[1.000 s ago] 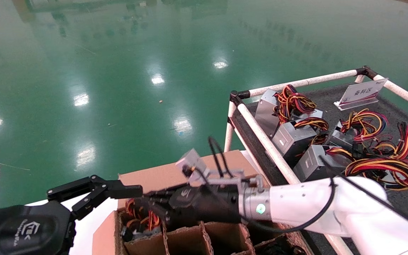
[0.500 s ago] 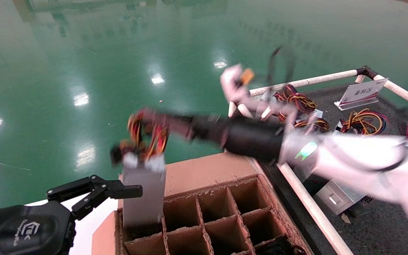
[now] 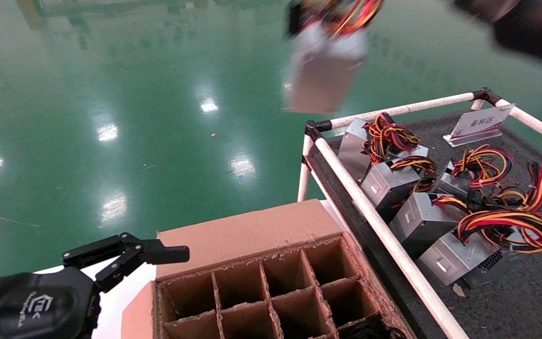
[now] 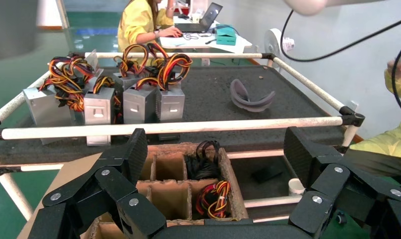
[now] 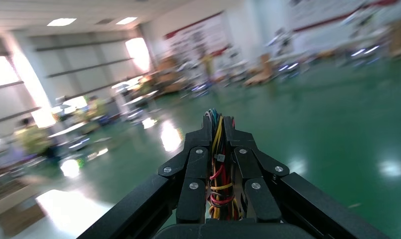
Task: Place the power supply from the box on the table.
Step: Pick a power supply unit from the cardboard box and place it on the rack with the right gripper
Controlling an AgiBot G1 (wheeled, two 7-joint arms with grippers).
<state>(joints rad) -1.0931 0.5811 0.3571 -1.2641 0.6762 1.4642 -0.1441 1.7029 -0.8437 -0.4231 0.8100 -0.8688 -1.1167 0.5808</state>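
Head view: power supply (image 3: 320, 70) hangs above table (image 3: 530, 301) edge.

The power supply (image 3: 320, 82) is silver-grey, and its wires (image 5: 219, 184) are red, yellow, orange and black. The box (image 3: 247, 233) is brown cardboard with paler ragged dividers. The table (image 3: 530, 292) is dark grey and speckled, framed by white rails (image 3: 384, 233) with black corner joints; its sign (image 3: 480, 123) is white. The floor (image 3: 134, 94) is glossy green. Both the left claw (image 4: 218, 164) and the right claw (image 5: 218, 122) are black.
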